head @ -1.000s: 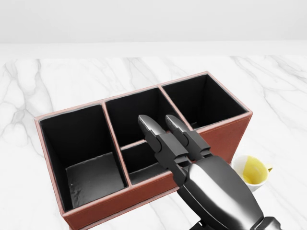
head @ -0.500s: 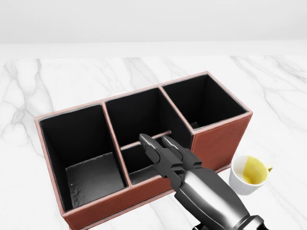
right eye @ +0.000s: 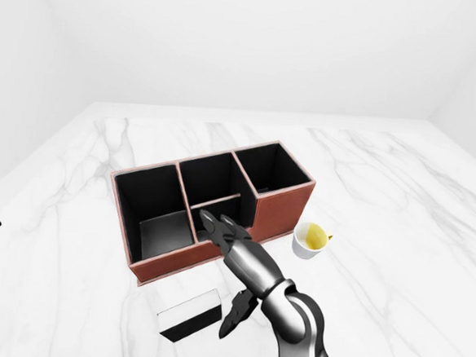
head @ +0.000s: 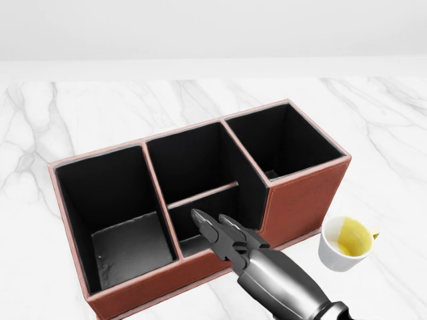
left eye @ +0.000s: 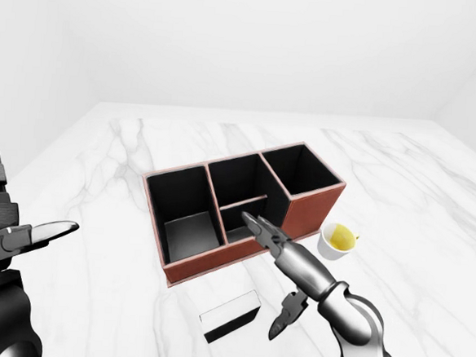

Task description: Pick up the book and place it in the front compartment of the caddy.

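Caddy [head: 307, 193]: red-brown, black-lined compartments, all empty.
Cup [head: 345, 243]: white, yellow inside, just right of the caddy.
Book [left eye: 230, 316]: flat on the marble table [left eye: 431, 216], below the caddy.
Right hand [left eye: 274, 267]: fingers spread, empty, over the caddy's lower rim.
Left hand [left eye: 21, 237]: open, empty, far left.

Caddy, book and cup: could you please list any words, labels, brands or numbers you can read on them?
None can be read.
Caddy: plain reddish walls, black inside, no label.
Book: blank white face, dark edge, no title visible.
Cup: white with yellow inside, no marking.
Right hand: bare metal, no lettering.
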Controlling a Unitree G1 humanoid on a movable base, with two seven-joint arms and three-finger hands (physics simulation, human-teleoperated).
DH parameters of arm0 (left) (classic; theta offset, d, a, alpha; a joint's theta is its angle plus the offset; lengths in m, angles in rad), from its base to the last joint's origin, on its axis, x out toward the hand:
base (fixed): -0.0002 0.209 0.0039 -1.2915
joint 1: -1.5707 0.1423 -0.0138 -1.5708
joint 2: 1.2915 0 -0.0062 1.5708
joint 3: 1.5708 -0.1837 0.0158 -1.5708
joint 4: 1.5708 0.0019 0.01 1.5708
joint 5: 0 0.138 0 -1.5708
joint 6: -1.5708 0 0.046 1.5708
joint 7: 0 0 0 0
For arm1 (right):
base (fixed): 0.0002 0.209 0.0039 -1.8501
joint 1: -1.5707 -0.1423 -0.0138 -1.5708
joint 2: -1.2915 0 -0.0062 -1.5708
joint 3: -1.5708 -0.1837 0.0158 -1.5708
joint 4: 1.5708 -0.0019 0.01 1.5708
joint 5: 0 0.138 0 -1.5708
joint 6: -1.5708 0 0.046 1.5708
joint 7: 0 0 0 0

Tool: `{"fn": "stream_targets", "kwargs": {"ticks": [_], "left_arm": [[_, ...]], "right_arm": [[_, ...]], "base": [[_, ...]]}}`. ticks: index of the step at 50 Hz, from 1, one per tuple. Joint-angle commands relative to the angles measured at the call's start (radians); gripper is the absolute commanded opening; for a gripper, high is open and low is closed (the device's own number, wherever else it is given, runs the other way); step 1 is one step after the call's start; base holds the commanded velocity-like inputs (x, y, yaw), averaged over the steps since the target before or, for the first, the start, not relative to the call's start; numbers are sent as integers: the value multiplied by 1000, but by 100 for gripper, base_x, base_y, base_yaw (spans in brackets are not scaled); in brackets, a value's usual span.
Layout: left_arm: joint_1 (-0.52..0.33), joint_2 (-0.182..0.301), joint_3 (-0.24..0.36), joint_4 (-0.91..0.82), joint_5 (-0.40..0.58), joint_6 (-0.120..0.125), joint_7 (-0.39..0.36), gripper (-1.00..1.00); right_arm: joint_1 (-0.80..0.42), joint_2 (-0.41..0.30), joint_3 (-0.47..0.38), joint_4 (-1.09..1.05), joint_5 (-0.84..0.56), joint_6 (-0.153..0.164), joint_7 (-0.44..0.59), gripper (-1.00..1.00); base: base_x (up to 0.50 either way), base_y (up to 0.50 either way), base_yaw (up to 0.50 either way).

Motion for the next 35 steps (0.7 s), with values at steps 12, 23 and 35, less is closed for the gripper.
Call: {"fn": "stream_targets", "kwargs": {"ticks": [12, 23, 35], "left_arm": [[2, -5, -4, 6, 9, 0, -5, 100], [3, -2, 1, -1, 1, 0, -1, 100], [-2, 1, -2, 6, 2, 0, 2, 100]], "right_arm": [[29, -13, 32, 81, 14, 0, 0, 100], [13, -17, 41, 101, 5, 0, 0, 100], [-15, -8, 42, 170, -5, 0, 0, 100]], "base": [[0, 0, 0], [0, 0, 0], [0, 0, 0]]}}
